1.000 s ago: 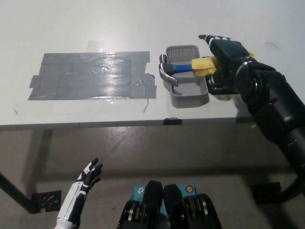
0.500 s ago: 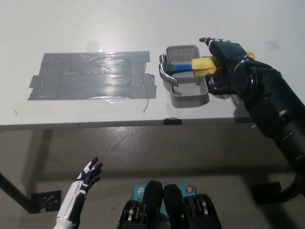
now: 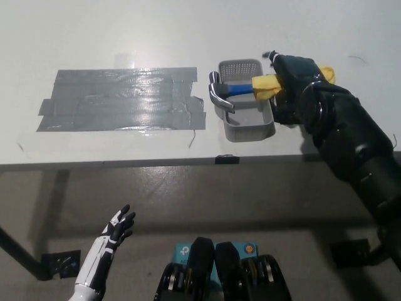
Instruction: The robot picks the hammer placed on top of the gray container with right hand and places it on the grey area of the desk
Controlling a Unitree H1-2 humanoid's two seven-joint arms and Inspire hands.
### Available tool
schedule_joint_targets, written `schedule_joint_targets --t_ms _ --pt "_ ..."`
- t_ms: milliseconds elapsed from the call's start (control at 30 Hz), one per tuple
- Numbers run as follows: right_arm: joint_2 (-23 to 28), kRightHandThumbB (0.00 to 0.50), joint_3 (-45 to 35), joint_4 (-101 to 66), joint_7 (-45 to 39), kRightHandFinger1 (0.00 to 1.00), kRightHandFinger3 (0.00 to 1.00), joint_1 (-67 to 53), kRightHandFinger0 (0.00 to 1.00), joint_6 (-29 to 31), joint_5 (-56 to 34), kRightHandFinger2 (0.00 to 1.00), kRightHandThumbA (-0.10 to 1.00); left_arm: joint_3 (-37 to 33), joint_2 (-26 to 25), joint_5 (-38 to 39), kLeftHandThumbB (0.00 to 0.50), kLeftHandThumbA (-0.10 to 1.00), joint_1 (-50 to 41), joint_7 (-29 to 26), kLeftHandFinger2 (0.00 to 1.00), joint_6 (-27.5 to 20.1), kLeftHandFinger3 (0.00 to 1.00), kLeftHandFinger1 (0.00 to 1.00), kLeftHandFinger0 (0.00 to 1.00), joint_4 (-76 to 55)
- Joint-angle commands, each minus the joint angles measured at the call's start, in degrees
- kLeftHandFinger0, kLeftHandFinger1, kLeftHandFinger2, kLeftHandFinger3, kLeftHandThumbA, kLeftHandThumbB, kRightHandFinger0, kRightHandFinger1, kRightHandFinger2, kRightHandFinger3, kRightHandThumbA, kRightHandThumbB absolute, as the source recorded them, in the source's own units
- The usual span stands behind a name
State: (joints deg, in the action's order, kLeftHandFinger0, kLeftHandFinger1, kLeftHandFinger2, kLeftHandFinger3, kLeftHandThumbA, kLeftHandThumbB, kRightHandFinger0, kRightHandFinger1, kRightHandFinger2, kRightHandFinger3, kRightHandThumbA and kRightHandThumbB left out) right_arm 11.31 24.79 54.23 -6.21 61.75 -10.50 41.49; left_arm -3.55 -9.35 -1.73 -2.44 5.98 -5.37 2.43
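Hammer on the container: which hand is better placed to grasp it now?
The right hand. It is already at the yellow end of the hammer, which lies across the container. The left hand hangs open below the desk edge, far away.

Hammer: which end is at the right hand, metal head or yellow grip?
The yellow grip end: the black right hand is on it at the gray container's right rim. The hammer's metal head overhangs the left rim.
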Motion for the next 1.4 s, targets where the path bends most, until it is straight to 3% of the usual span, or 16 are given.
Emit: schedule_joint_targets --t_ms 0,67,167,200,300,367,467,500,533,633,667,767,900,967,1167,1367 --pt "-0.02 0.209 0.97 0.01 16.50 0.20 0.25 2.97 0.00 5.06 3.10 0.40 -0.10 -0.13 -1.08 -0.18 0.140 1.00 0.97 1.17 1.00 -1.82 1.00 1.00 1.00 -1.39" --pt "-0.09 0.208 0.95 0.09 17.73 0.40 0.24 2.65 0.03 5.92 2.81 0.65 -0.10 -0.10 -1.07 -0.51 0.137 1.00 1.00 0.94 1.00 -1.80 1.00 1.00 1.00 -1.47" --pt "-0.14 0.209 0.99 1.19 20.74 0.39 0.21 2.43 0.02 8.01 2.40 0.66 -0.10 -0.03 -1.06 -0.23 0.138 1.00 0.85 1.05 1.00 -1.20 1.00 1.00 1.00 -1.93" --pt "-0.12 0.205 1.06 1.37 20.76 0.40 0.28 2.50 0.03 8.06 2.26 0.67 -0.10 -0.04 -1.12 -0.17 0.137 1.00 0.89 1.14 1.00 -1.38 1.00 1.00 1.00 -1.80" --pt "-0.21 0.196 0.53 2.53 22.80 0.50 0.15 2.83 0.06 9.71 1.20 0.82 -0.10 0.05 -1.14 0.27 0.141 1.00 1.20 1.35 1.00 -1.24 1.00 1.00 1.00 -1.67" --pt "-0.15 0.166 0.52 2.93 23.64 0.54 0.18 2.95 0.08 10.54 1.00 0.90 -0.10 0.05 -1.14 0.29 0.143 1.00 1.21 1.35 1.00 -1.25 1.00 1.00 1.00 -1.69" --pt "-0.30 0.128 -0.67 3.28 25.54 0.60 0.57 3.00 0.13 12.21 -0.30 0.88 -0.10 0.12 -1.07 0.35 0.155 1.00 1.30 1.29 1.00 -0.97 1.00 1.00 1.00 -1.54" --pt "-0.36 0.129 -0.72 3.37 25.91 0.60 0.96 3.17 0.15 12.07 -0.29 0.88 -0.10 0.14 -1.12 0.24 0.156 1.00 1.32 1.23 1.00 -1.01 1.00 1.00 1.00 -1.54" --pt "-0.35 0.138 -0.67 3.13 26.41 0.59 1.00 3.37 0.15 11.50 0.03 0.88 -0.10 0.14 -1.11 0.18 0.149 1.00 1.35 1.18 1.00 -1.15 1.00 1.00 1.00 -1.48" --pt "-0.12 0.165 -1.20 2.44 28.36 0.53 0.97 4.08 0.08 12.06 -0.14 0.88 -0.10 0.20 -1.08 0.35 0.160 1.00 1.55 1.22 1.00 -1.05 1.00 1.00 1.00 -1.43" --pt "0.21 0.167 -0.19 2.08 29.36 0.52 0.95 4.41 0.12 11.36 1.41 0.86 -0.10 0.20 -1.11 0.53 0.160 1.00 1.59 1.35 1.00 -1.21 1.00 1.00 1.00 -1.31" --pt "0.26 0.189 -1.07 0.90 30.74 0.46 0.84 5.54 0.07 11.60 0.85 0.82 -0.10 0.25 -1.29 1.01 0.135 1.00 1.80 1.72 1.00 -1.07 1.00 1.00 1.00 -1.45" --pt "0.47 0.135 -1.46 -1.07 30.64 0.50 1.00 7.01 0.00 12.77 0.50 0.85 -0.10 0.14 -1.34 0.44 0.124 1.00 1.72 1.46 1.00 -0.95 1.00 1.00 1.00 -1.74" --pt "0.44 0.115 -1.56 -2.48 29.81 0.49 1.00 7.90 0.00 12.20 0.70 0.83 -0.10 0.21 -1.36 0.56 0.145 1.00 1.85 1.41 1.00 -1.34 1.00 1.00 1.00 -1.33" --pt "-1.34 0.175 -0.76 -5.91 29.44 0.40 0.97 10.34 0.00 10.90 2.12 0.78 -0.10 0.04 -1.54 0.41 0.159 1.00 2.16 1.46 1.00 -1.00 1.00 1.00 1.00 -1.54" --pt "-6.47 0.167 0.91 -3.19 29.13 0.37 0.95 11.95 0.00 9.41 2.62 0.75 -0.10 -0.05 -1.49 0.43 0.164 1.00 2.35 1.41 1.00 -2.29 1.00 1.00 1.00 -0.39"
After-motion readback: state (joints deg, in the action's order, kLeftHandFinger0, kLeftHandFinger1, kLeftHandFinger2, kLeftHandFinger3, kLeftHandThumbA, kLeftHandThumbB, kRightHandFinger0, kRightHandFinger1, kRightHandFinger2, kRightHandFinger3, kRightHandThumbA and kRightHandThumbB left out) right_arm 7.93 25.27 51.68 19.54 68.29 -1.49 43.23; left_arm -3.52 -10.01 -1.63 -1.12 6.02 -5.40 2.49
